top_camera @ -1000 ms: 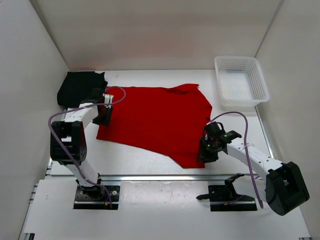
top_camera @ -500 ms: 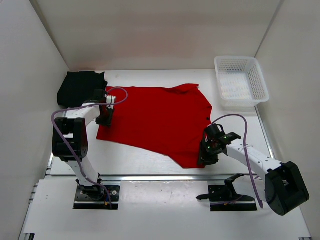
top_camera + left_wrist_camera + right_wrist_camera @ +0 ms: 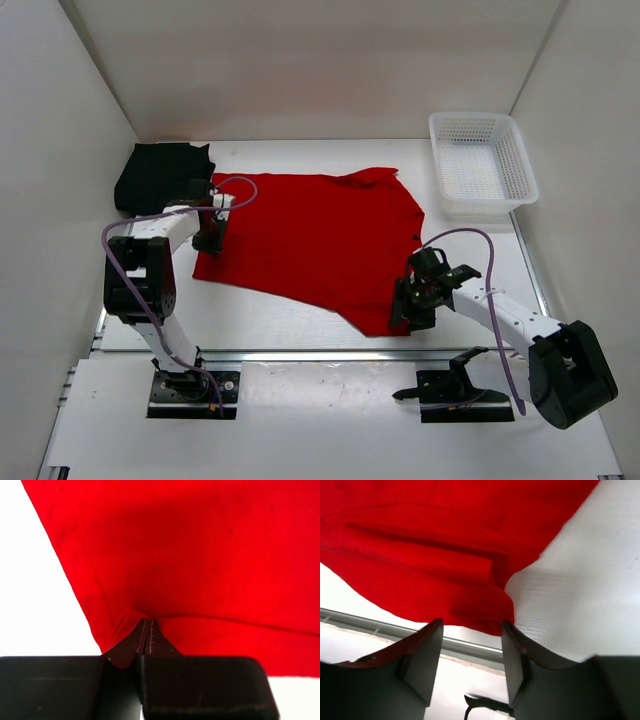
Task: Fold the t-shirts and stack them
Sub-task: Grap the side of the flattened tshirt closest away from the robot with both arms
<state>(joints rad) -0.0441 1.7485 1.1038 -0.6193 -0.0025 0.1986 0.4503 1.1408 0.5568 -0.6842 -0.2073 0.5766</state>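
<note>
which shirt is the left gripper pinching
The red t-shirt, spread out flat; the left gripper is shut on its edge. The black t-shirt lies apart, far left.

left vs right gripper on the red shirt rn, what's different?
Left gripper is shut, pinching the red t-shirt at its left edge; right gripper is open, with cloth lying between its spread jaws. Left works the left side, right the near-right corner. Both sit at that shirt's edge.

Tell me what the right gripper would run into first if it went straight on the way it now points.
The red t-shirt: its bunched near corner lies right ahead of the right gripper, in line with the gap between its open jaws. Cloth would come first, though depth is unclear.
</note>
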